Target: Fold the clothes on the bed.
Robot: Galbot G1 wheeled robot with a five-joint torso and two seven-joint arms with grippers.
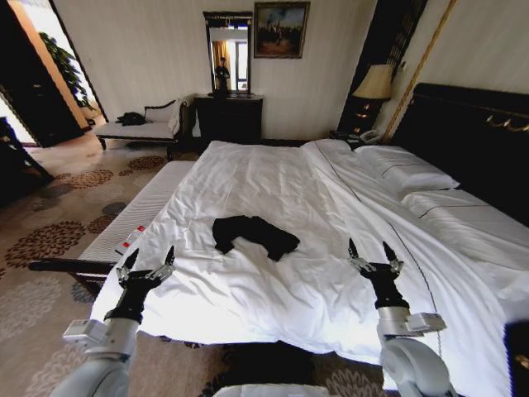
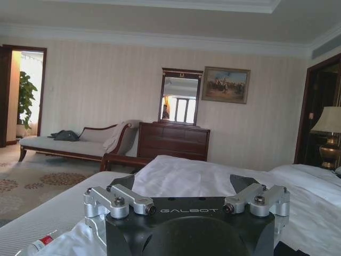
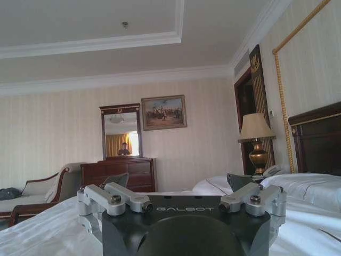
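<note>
A black T-shirt (image 1: 252,234) lies crumpled on the white bed (image 1: 273,178), near the foot end and between my two arms. My left gripper (image 1: 149,260) hovers over the bed's near left corner, open with nothing between its fingers, to the left of the shirt. My right gripper (image 1: 374,252) is held at the same height to the right of the shirt, open and empty too. In the left wrist view the left gripper (image 2: 186,186) points across the bed; a dark corner of the shirt (image 2: 287,249) shows at the frame's lower edge. The right wrist view shows the right gripper (image 3: 178,184) above the sheet.
A white-cushioned bench (image 1: 136,211) runs along the bed's left side with a small red-and-white object (image 1: 131,238) on it. A chaise (image 1: 140,126), a dark dresser (image 1: 229,116) with mirror, and a lamp (image 1: 376,83) stand at the back. The dark headboard (image 1: 471,132) rises on the right.
</note>
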